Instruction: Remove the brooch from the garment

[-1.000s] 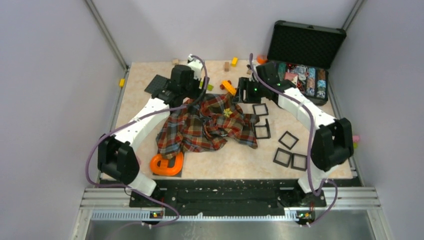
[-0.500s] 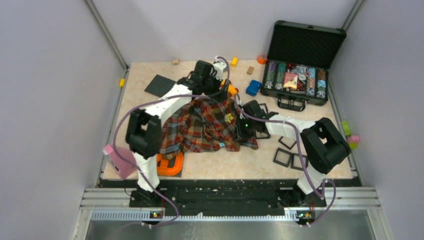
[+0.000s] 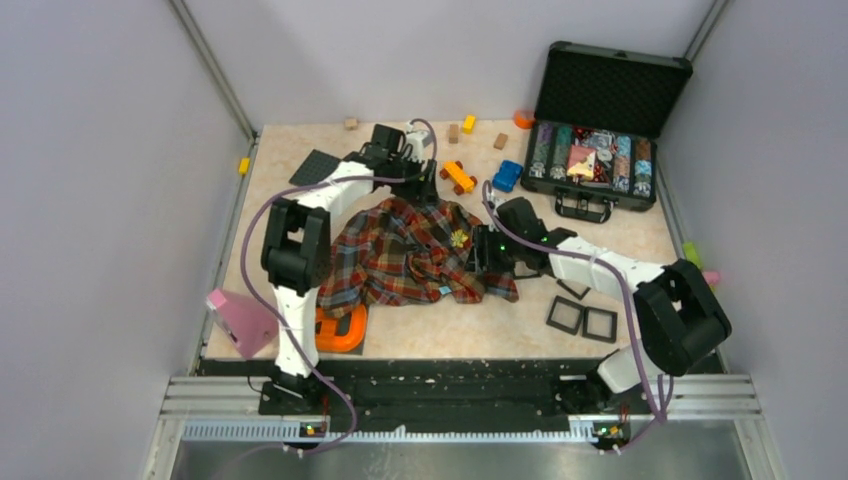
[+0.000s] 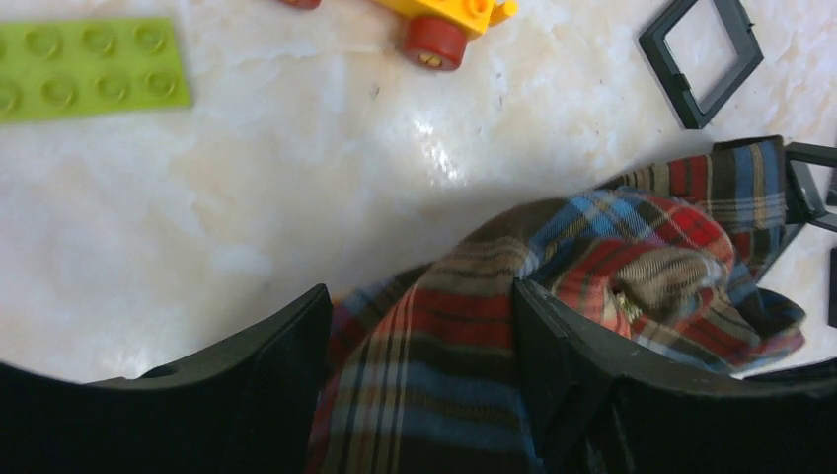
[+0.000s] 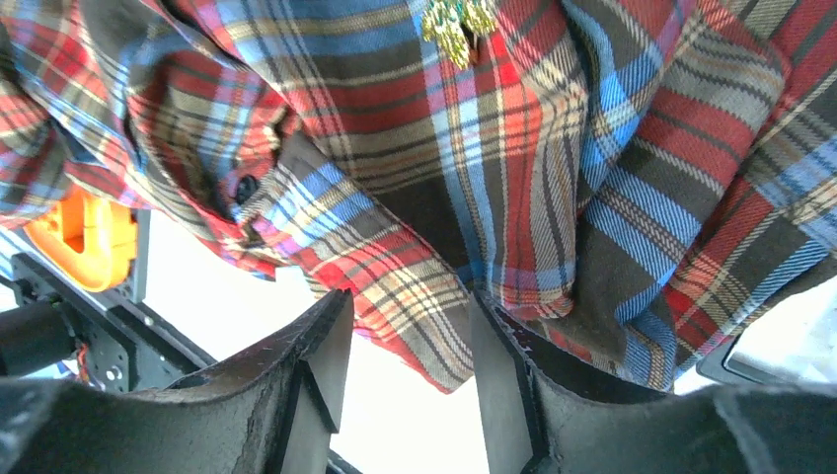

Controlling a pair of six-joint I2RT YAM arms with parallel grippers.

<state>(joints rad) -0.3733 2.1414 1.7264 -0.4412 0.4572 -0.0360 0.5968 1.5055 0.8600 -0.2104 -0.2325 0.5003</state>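
The plaid garment (image 3: 405,260) lies crumpled mid-table. The tiny gold flower brooch (image 3: 459,238) is pinned on its right part and shows at the top of the right wrist view (image 5: 456,25). My left gripper (image 3: 424,190) is at the garment's far edge. In the left wrist view (image 4: 424,336) a raised fold of plaid cloth (image 4: 464,395) fills the gap between its fingers. My right gripper (image 3: 481,256) is at the garment's right edge, just right of the brooch. Its jaws (image 5: 410,336) stand apart over the cloth's hem (image 5: 415,306), gripping nothing.
An orange-yellow wheeled toy brick (image 3: 459,177) and a blue brick (image 3: 507,176) lie behind the garment. An open black case (image 3: 600,130) stands at the back right. Black square frames (image 3: 580,318) lie right, an orange piece (image 3: 335,330) and a pink object (image 3: 240,318) front left.
My right gripper came from the back of the table down to the garment's right edge. My left gripper shifted right along the far edge, and the cloth there is now drawn toward it.
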